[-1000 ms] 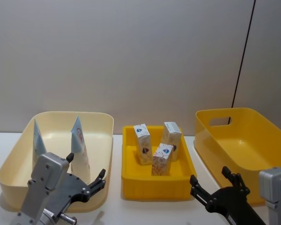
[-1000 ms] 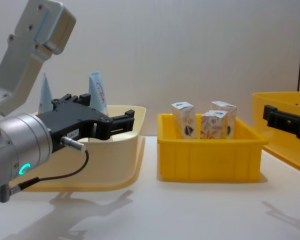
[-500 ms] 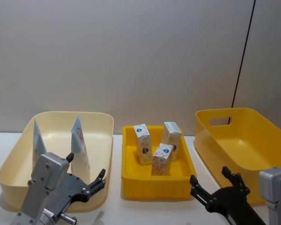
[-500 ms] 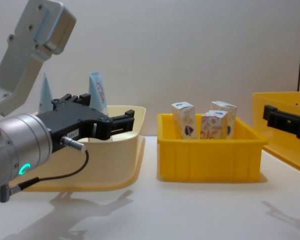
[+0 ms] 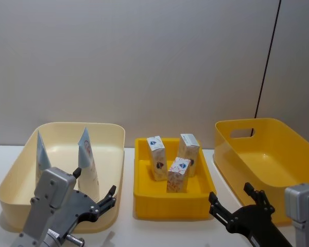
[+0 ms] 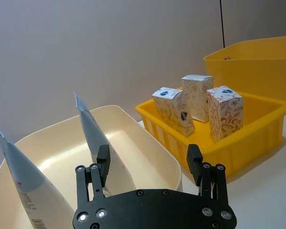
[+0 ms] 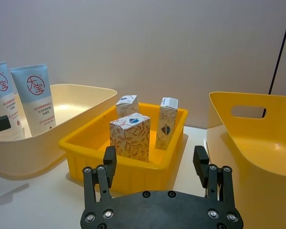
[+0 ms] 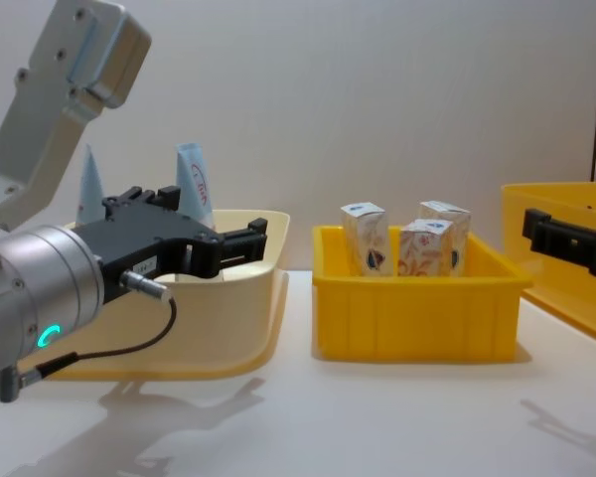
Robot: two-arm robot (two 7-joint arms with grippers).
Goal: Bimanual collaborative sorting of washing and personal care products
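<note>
Grouping by kind: tubes [image 5: 87, 154] upright in left tub [image 5: 120, 141], cartons [image 5: 157, 157] in middle tray [image 5: 172, 208]; left gripper [image 6: 148, 155], right gripper [image 7: 155, 155] wide, empty.

We see pale-blue tubes [image 7: 39, 100] with red logos and a cream tub [image 5: 62, 138]. The cartons [image 7: 130, 137] are white with orange patterns; both bins [image 5: 173, 206] are yellow.

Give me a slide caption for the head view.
Open left claw and right claw hover before tubes in a cream tub and cartons in a yellow tray.
</note>
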